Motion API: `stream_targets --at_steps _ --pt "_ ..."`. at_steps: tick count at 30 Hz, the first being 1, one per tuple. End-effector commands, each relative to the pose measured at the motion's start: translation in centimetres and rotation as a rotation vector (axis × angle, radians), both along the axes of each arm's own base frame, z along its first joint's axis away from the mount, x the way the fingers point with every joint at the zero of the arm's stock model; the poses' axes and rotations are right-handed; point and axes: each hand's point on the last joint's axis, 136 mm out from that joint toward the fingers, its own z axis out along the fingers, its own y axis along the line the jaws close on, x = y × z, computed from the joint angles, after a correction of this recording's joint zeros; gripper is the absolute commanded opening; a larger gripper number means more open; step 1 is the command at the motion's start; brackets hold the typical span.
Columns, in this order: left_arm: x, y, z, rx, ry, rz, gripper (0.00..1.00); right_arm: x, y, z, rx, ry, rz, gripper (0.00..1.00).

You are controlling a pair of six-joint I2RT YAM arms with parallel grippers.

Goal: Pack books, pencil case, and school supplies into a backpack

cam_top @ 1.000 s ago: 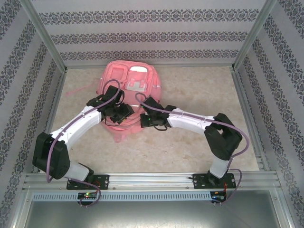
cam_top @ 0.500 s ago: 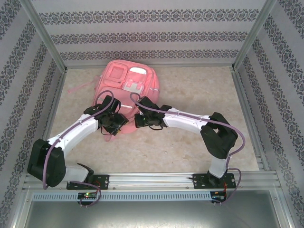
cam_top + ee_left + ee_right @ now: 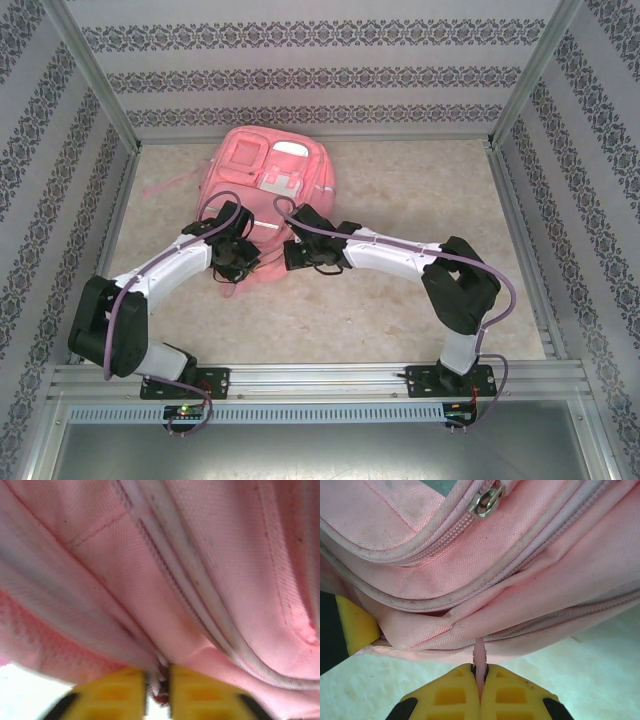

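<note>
**Pale stone-look table (image 3: 420, 200) inside patterned walls: two grippers work at the near end of a pink backpack (image 3: 245, 160)**

The right gripper (image 3: 480, 680) is clamped on a thin pink tab (image 3: 479, 655) that hangs from the bag's lower seam. Its yellow fingers are pressed flat together on the tab. A zip line runs just above the tab, and higher up a metal zipper pull (image 3: 487, 501) rests on a second zip.

The left gripper (image 3: 157, 680) is wider open and still closing. Its yellow fingers are closing on a small fold or fitting at the bag's edge (too blurred to say which), with pink weave and white piping rising beyond them.

Seen from above, the two grippers sit close together at the backpack's near end. The left one is at its left side and the right one just right of centre, and both touch it. The bag lies flat on the table with its front pockets up. Its long axis runs from the fingertips toward the far wall, so most of the bag lies beyond the grippers. Neither arm is nearer, since both are in contact.

The zips cross this near end sideways. Opening one would likely mean the right arm drawing the tab across while the left steadies the fabric. Packing looks not yet begun.
</note>
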Motion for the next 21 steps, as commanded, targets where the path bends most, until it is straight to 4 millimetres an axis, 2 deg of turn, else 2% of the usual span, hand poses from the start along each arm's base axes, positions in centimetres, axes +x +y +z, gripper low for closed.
stream_targets --at_steps 1,4,7,10,12,14,21 --pt "0.1 1.1 -0.1 0.065 -0.022 -0.033 0.0 0.7 -0.2 1.5 0.012 -0.061 -0.031 0.0" --pt "0.1 2.3 1.7 0.118 -0.076 -0.038 0.0 1.2 -2.2 1.1 -0.029 -0.073 -0.074 0.0" --pt "0.1 3.1 3.3 0.155 -0.126 -0.047 0.0 2.0 -6.0 0.4 -0.111 -0.108 -0.166 0.0" --pt "-0.2 3.1 3.6 0.147 -0.127 -0.05 0.0 3.1 -10.1 -0.5 -0.17 -0.112 -0.262 0.0" --pt "-0.3 2.8 3.6 0.129 -0.12 -0.055 0.0 4.3 -12.6 -1.1 -0.204 -0.117 -0.321 0.0" --pt "-0.4 2.6 3.6 0.114 -0.124 -0.055 0.0 5.7 -14.3 -1.3 -0.218 -0.117 -0.36 0.0" --pt "-0.5 2.0 4.6 0.085 -0.158 -0.099 0.0 12.0 -18.3 -1.3 -0.258 -0.143 -0.46 0.0"
